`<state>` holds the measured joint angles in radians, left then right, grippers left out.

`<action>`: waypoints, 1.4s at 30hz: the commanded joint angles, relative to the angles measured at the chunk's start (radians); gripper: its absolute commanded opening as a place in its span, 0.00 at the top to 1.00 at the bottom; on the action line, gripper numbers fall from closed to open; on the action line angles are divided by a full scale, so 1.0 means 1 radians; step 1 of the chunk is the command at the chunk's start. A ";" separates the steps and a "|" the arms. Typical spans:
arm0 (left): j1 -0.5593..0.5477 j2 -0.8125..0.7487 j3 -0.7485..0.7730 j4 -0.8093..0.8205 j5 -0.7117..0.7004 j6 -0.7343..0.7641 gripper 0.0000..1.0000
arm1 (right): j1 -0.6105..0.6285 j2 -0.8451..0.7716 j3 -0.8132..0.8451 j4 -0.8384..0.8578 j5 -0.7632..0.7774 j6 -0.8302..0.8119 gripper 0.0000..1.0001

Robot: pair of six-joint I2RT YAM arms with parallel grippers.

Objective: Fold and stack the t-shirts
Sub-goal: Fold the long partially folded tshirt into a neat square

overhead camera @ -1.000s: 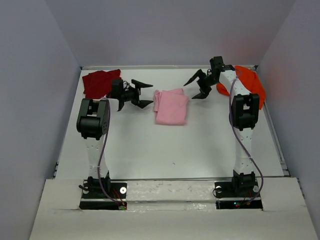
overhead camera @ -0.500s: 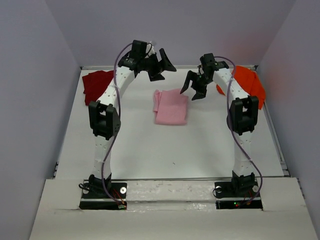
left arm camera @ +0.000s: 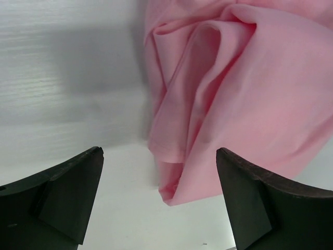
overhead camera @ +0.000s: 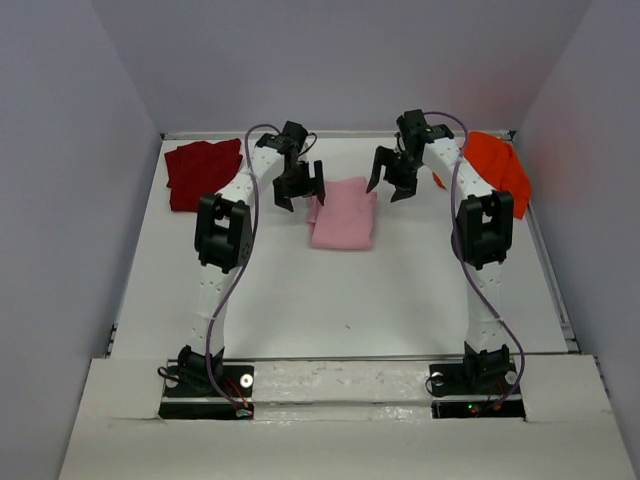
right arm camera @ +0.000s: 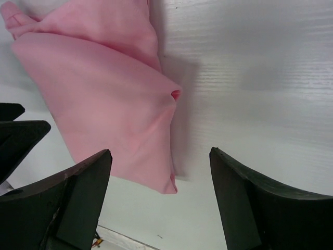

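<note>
The light pink t-shirt [overhead camera: 342, 213] lies folded at mid-table, creased in the left wrist view [left arm camera: 229, 94] and smoother in the right wrist view [right arm camera: 114, 99]. My left gripper [overhead camera: 298, 186] hovers open over its far left corner. Over its far right corner my right gripper [overhead camera: 396, 180] is open too; neither holds anything. The dark red t-shirt [overhead camera: 203, 170] is folded at the far left. Bright orange, the third t-shirt [overhead camera: 497, 166] lies crumpled at the far right, partly behind the right arm.
The white table [overhead camera: 330, 300] ends in a raised rim at the back [overhead camera: 340, 134] and along the right side [overhead camera: 555, 290]. Grey walls close in on both sides. Both arm bases [overhead camera: 205, 380] sit at the near edge.
My left arm swung from the dark red shirt up and over, then came down at the pink shirt's far left corner. The right gripper stayed close to the far right corner.
</note>
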<state>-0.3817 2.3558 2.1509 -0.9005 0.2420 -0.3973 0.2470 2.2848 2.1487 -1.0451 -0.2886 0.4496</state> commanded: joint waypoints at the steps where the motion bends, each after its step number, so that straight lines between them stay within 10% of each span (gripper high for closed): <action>1: 0.029 -0.049 0.015 -0.002 -0.096 0.038 0.01 | -0.005 0.044 0.057 0.016 0.013 -0.022 0.20; 14: 0.060 -0.053 0.087 0.109 -0.046 0.058 0.05 | -0.005 0.125 0.135 0.057 -0.001 -0.015 0.27; 23: 0.058 -0.049 0.107 0.166 0.020 0.060 0.46 | -0.005 0.140 0.169 0.065 -0.015 -0.006 0.26; 42: 0.021 0.026 0.078 0.282 0.267 0.025 0.26 | -0.005 0.162 0.178 0.077 -0.023 0.001 0.28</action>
<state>-0.3405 2.3653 2.2166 -0.6502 0.4339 -0.3660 0.2470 2.4485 2.2772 -1.0080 -0.2996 0.4488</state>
